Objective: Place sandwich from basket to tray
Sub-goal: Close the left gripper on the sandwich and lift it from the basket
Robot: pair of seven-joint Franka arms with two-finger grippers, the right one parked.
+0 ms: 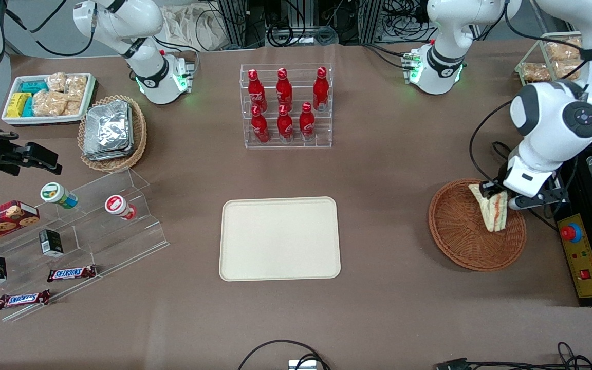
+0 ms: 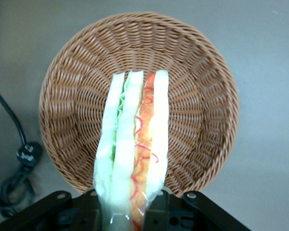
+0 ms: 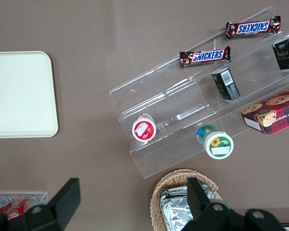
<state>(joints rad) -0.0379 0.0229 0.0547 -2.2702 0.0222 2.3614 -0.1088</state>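
Observation:
The sandwich (image 1: 492, 208) is a pale bread wedge with orange-red and green layers in clear wrap. My left gripper (image 1: 500, 195) is shut on its end and holds it hanging just above the reddish-brown wicker basket (image 1: 455, 241), at the working arm's end of the table. In the left wrist view the sandwich (image 2: 135, 144) stands out from the gripper (image 2: 130, 214) over the basket (image 2: 202, 110), which holds nothing else. The cream-beige tray (image 1: 279, 238) lies bare at the table's middle and also shows in the right wrist view (image 3: 19, 94).
A clear rack of red bottles (image 1: 285, 105) stands farther from the front camera than the tray. A black control box (image 1: 581, 257) and a cable (image 2: 17, 154) lie beside the basket. A clear stepped shelf with snacks (image 1: 70, 231) and a tan basket of foil packets (image 1: 112, 132) lie toward the parked arm's end.

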